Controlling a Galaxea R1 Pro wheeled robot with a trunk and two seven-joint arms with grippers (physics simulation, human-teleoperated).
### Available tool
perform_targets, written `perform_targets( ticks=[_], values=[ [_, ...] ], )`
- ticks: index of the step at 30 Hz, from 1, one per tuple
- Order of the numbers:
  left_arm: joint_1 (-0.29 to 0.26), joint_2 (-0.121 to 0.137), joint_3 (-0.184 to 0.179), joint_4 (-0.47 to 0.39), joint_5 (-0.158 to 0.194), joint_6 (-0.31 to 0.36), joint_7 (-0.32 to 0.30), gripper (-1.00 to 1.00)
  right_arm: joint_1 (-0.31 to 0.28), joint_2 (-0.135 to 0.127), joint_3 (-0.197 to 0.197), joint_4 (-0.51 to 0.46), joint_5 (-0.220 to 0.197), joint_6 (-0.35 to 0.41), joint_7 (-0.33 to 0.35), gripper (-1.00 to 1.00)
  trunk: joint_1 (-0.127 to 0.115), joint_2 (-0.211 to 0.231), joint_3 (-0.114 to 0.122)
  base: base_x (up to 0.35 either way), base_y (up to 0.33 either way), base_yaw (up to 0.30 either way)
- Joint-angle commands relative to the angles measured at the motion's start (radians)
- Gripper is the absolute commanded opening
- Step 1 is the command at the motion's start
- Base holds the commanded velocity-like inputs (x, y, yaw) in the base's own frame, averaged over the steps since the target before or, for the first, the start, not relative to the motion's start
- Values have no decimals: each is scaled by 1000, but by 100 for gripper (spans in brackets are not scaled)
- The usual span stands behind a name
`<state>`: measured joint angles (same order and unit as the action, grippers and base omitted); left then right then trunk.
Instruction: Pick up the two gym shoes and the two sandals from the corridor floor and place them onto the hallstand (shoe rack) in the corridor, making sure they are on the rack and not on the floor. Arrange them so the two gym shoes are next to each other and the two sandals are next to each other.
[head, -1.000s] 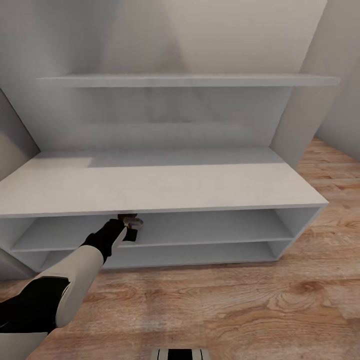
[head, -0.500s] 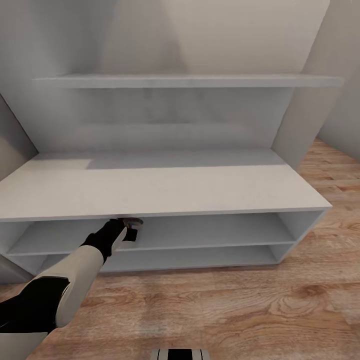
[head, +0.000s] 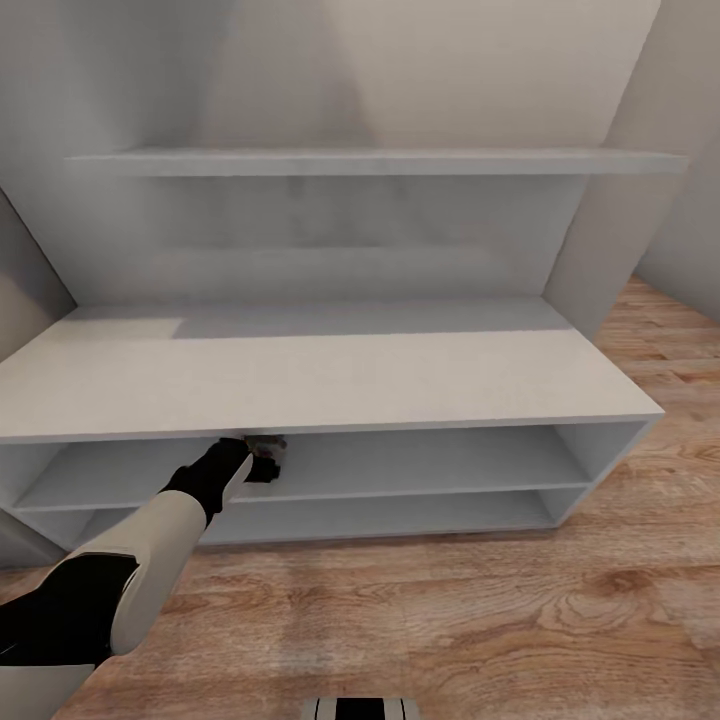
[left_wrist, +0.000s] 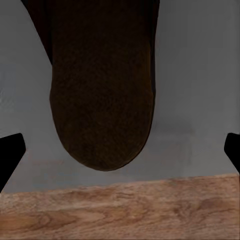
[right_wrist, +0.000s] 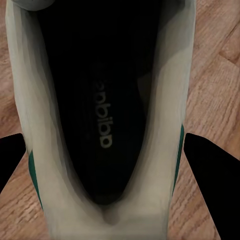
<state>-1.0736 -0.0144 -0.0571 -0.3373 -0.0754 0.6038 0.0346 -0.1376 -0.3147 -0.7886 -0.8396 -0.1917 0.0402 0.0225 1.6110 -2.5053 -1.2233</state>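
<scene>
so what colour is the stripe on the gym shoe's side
Green, on the white gym shoe, best in the right wrist view.

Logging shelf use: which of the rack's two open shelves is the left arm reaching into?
The upper open shelf, directly under the bench top; the left gripper is inside it, above the lower shelf.

One text can be read: pale lettering printed on the dark insole of the gym shoe (right_wrist: 102, 115), seen between the right gripper's fingers (right_wrist: 12, 155). It looks like the "adidas" wordmark, though the letters are blurred and partly unclear.
</scene>
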Motion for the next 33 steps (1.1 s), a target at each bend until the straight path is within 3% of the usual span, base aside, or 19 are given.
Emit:
perform_targets(
  ticks=[1, 10, 23, 25, 33],
  values=[
    [0, 0, -4, -2, -6, 5, 1, 100, 0, 0, -1, -1, -9, 4, 2, -100, 0, 0, -1, 0, 0, 0],
    [0, 1, -4, -6, -6, 5, 9, 100, 0, 0, -1, -1, -9, 3, 2, -100, 0, 0, -1, -21, 0, 0],
    [1, -3, -6, -10, -3, -6, 10, 100, 0, 0, -1, -2, -9, 4, 3, -100, 0, 0, -1, -313, 0, 0],
    [10, -5, -6, -11, -2, -33, 8, 100, 0, 0, -1, -2, -9, 4, 2, -100, 0, 0, -1, -336, 0, 0],
    [143, -14, -4, -24, 13, -217, -5, 100, 0, 1, -1, -1, -9, 4, 2, -100, 0, 0, -1, -336, 0, 0]
  ],
)
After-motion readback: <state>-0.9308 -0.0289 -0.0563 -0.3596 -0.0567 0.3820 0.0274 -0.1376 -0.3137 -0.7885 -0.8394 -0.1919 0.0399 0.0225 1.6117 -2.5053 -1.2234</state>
